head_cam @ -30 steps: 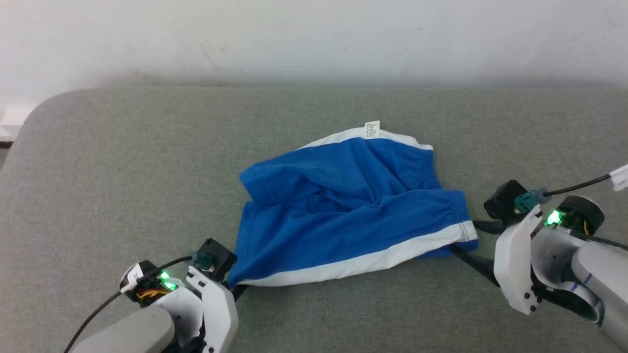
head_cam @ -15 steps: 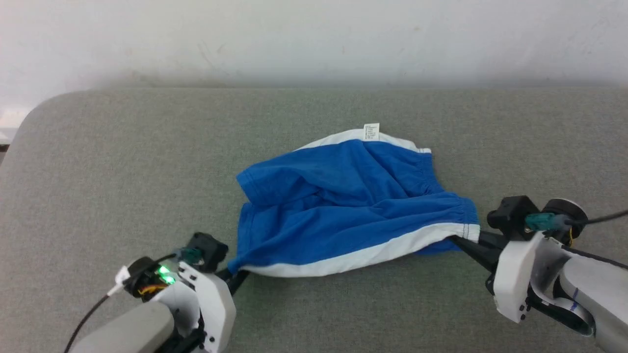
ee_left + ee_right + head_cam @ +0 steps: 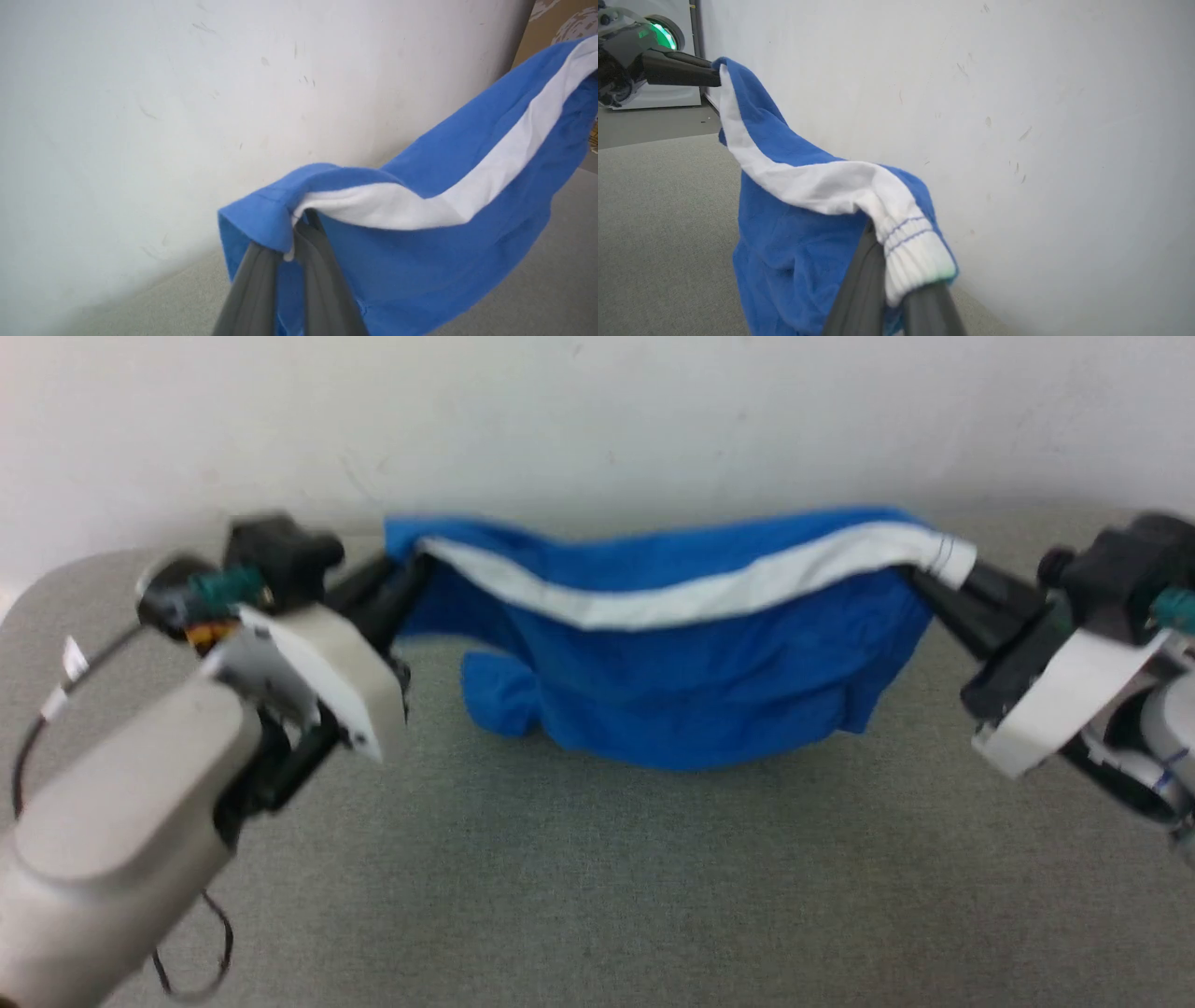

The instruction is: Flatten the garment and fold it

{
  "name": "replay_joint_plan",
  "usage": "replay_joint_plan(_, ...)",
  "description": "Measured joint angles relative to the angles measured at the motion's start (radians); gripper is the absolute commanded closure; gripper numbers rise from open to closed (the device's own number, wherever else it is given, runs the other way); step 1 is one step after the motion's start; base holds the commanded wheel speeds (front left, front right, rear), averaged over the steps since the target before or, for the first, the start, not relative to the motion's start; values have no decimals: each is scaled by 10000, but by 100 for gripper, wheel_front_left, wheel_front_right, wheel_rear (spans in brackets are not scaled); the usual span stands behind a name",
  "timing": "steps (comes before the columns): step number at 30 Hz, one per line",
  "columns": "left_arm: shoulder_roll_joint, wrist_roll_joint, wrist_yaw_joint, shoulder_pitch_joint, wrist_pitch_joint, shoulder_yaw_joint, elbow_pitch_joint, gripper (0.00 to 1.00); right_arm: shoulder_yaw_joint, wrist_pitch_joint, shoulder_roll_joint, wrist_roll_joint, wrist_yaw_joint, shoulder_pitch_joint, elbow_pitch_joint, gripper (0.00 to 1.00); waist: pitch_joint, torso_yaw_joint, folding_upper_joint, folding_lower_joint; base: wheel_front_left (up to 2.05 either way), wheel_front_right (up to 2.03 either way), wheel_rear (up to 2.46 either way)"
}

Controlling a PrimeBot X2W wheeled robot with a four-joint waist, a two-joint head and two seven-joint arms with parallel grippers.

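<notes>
The garment (image 3: 691, 681), bright blue shorts with a white stripe, hangs in the air, stretched between my two grippers above the grey cushion. My left gripper (image 3: 406, 574) is shut on its left corner; the left wrist view has the dark fingers (image 3: 254, 284) pinching the blue hem of the garment (image 3: 420, 261). At the right end, my right gripper (image 3: 924, 581) is shut on the white ribbed edge. In the right wrist view the garment (image 3: 794, 242) drapes over my fingers (image 3: 861, 284), with the left gripper (image 3: 714, 77) at its far end.
A grey upholstered surface (image 3: 597, 877) spreads below the hanging cloth, with its rounded corner at the left (image 3: 37, 588). A white scuffed wall (image 3: 597, 420) stands close behind the garment.
The right gripper closed on the white edge. Both arms lifted the garment off the cushion, so it now hangs by its striped side.
</notes>
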Motion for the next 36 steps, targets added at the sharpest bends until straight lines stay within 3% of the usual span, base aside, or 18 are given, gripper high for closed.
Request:
replay_joint_plan(10,-1066,752,178,-3685,343,815,1221,100,-660,886,290,-445,2,-3089,623,100,1218,-132,0,2,0,0,0)
replay_joint_plan(24,-2280,1476,-111,-8176,-598,1655,3883,100,-1108,190,706,-1492,0,-8412,3058,100,3716,-252,0,5,0,0,0)
replay_joint_plan(30,-2359,1484,-282,-8012,-1066,1674,4412,100,-583,-196,949,-1264,0,-8683,3668,100,4341,-262,0,5,0,0,0)
replay_joint_plan(36,-2441,1137,-265,-5586,-1766,1375,4721,100,579,-619,911,-974,0,-6894,3641,100,4111,-260,0,2,0,0,0)
